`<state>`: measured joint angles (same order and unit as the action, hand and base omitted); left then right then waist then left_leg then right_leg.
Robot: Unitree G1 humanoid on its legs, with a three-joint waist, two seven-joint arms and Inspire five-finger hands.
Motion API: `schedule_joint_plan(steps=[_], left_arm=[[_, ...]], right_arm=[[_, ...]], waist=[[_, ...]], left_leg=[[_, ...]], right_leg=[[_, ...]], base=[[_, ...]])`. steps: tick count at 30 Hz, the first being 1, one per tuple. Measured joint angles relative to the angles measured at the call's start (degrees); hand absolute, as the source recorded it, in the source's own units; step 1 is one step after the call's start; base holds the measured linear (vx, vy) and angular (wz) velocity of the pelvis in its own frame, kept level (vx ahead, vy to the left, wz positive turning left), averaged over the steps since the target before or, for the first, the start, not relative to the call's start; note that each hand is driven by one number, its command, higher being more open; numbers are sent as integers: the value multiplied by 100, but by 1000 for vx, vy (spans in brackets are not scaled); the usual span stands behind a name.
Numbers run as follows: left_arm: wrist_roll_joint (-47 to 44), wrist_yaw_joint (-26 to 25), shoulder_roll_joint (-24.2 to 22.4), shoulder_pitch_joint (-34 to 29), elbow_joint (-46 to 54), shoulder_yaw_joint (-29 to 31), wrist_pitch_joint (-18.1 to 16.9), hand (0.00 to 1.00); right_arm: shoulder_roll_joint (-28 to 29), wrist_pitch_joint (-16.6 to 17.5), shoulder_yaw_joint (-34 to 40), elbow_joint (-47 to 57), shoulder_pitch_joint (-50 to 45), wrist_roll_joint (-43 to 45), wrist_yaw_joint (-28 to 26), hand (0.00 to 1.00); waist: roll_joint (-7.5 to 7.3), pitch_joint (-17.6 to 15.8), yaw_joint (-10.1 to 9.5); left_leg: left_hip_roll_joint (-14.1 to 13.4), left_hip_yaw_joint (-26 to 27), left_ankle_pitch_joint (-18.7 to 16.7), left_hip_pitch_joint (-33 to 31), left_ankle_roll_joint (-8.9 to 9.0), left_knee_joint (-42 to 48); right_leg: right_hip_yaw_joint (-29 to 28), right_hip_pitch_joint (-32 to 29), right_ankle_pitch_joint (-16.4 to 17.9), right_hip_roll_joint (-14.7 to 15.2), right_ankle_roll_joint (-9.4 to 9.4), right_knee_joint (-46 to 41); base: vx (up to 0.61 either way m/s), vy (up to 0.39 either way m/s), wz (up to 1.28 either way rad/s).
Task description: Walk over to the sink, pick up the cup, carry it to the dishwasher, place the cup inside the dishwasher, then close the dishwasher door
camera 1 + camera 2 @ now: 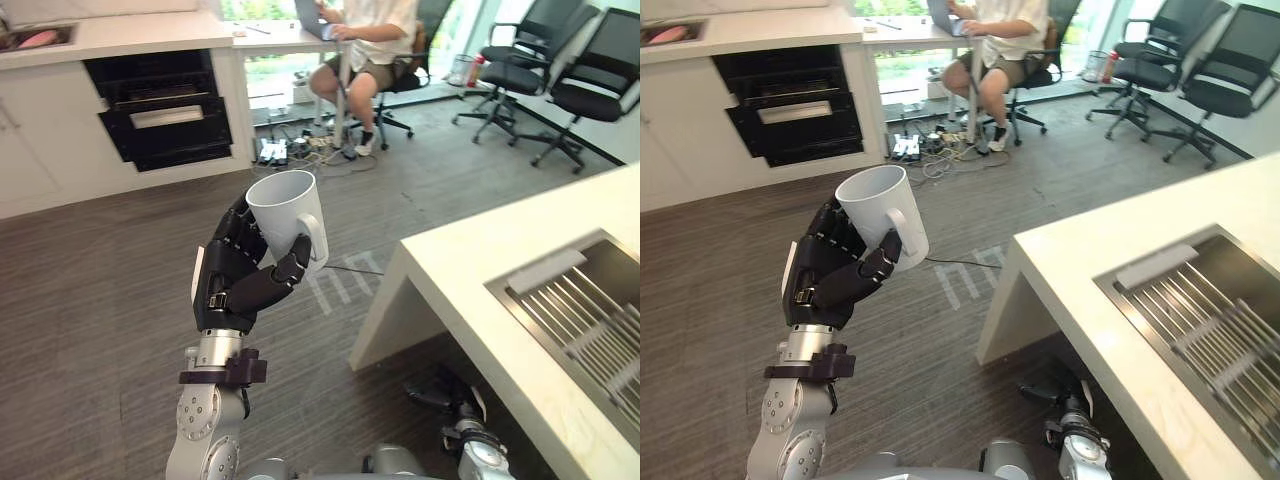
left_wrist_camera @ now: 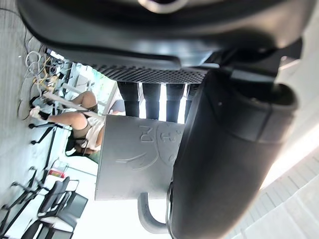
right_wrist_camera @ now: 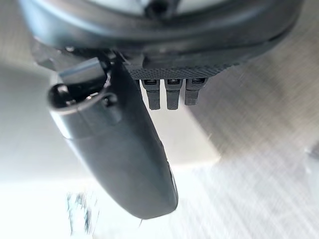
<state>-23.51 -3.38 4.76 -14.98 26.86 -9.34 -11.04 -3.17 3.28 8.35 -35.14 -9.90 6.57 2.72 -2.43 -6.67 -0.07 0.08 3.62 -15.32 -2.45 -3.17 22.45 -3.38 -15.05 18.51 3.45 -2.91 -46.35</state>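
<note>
1. A person (image 1: 365, 45) sits on a swivel chair at a white surface (image 1: 285, 40), with a laptop (image 1: 312, 15) in front of them.
2. Tangled cables (image 1: 318, 145) and power strips (image 1: 272, 151) lie on the floor under that surface.
3. Two black office chairs (image 1: 598, 95) stand near each other, to the right of the person.
4. The grey plank floor (image 1: 90, 300) runs across the room.

The left hand (image 1: 232, 275) is black, with bumpy fingers (image 1: 234, 228) and a white patch down its side; under it sits a shiny silver wrist ring, then a dark clamp that sticks out at both sides; the left arm (image 1: 203, 428) is silver-grey and round, with a circle on its joint. The right hand (image 3: 124, 149) is dark too (its thumb is smooth and fat), with a dotted strip above short, ridged fingers (image 3: 172, 94).
</note>
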Motion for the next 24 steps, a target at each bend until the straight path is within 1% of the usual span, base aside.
schedule_joint_plan(steps=[1,2,3,4,5,6,8,9,13,15,16,20,21,24], left_arm=[[-10,-1,-34,3,32,11,-4,30],[-10,-1,-65,11,68,11,-12,30],[-13,0,-70,10,148,17,-14,30],[-15,16,-145,6,131,-16,-7,30],[-15,25,-175,-5,134,-29,-6,30],[-16,72,-242,-5,165,-74,-10,30],[-23,121,-373,13,182,-59,-29,30],[-23,125,-383,12,174,-69,-28,30],[-27,240,-342,13,126,-118,-25,30],[-28,249,-322,13,34,-104,-30,30],[-37,248,-312,12,-93,-79,-25,30],[-136,241,-247,6,-356,-63,-17,30],[-135,241,-214,6,-416,-72,-17,30],[-134,240,-109,5,-495,-110,-16,30]], right_arm=[[29,-2,-44,55,-22,2,-31,90],[59,-2,-74,162,-65,2,-25,90],[72,0,-165,316,-133,4,-8,90],[8,5,-200,362,-150,5,-10,90],[-15,5,-201,408,-186,5,-10,90],[-7,-48,-169,461,-271,12,116,90],[-147,-61,-137,463,-426,5,113,90],[-134,-58,-186,483,-440,9,138,90],[-93,-72,-189,488,-491,6,185,90],[-91,-78,-188,487,-510,6,206,90],[-90,-78,-190,487,-543,5,203,90],[-81,-75,-221,477,-547,3,182,90],[-82,-74,-286,455,-546,2,147,90],[-72,-68,-475,392,-532,-7,61,90]], waist=[[-9,35,-19],[-6,76,-39],[-151,181,-76],[13,240,-62],[99,300,-67],[174,346,-91],[236,379,-154],[241,381,-140],[239,399,-121],[239,423,-137],[227,472,-153],[203,491,-177],[173,515,-176],[160,536,-196]], left_leg=[[4,-137,-63,-12,80,58],[22,-294,-169,-40,157,182],[120,-458,-336,-87,268,377],[0,-610,-477,-176,385,617],[-97,-584,-488,-207,407,649],[-198,-571,-493,-212,442,604],[-360,-559,-443,-39,530,252],[-392,-557,-422,11,553,171],[-395,-559,-409,118,535,67],[-370,-563,-369,130,481,29],[-336,-569,-308,136,467,-47],[-240,-589,-112,194,414,-261],[-199,-605,-28,194,407,-348],[-176,-628,120,189,410,-495]], right_leg=[[-236,-8,-17,-113,-20,500],[-381,34,-102,-161,-35,1068],[-414,98,-545,-75,-3,1689],[-148,189,-592,-104,-94,1666],[-28,246,-582,-137,-63,1762],[125,313,-602,-177,-13,1863],[246,465,-644,-280,59,2046],[269,545,-660,-303,86,2141],[289,733,-690,-304,105,2362],[289,813,-792,-286,72,2530],[287,844,-862,-255,45,2648],[288,979,-1077,-176,13,2977],[290,994,-1116,-139,2,3062],[297,1006,-1248,-128,12,3217]], base=[[219,-152,98],[199,-150,85],[247,-197,106],[215,-164,94],[270,-176,85],[234,-137,53],[227,-162,23],[111,-104,3],[16,-22,2],[-38,36,3],[-40,35,5],[-65,23,6],[-88,-9,9],[-88,-25,4]])
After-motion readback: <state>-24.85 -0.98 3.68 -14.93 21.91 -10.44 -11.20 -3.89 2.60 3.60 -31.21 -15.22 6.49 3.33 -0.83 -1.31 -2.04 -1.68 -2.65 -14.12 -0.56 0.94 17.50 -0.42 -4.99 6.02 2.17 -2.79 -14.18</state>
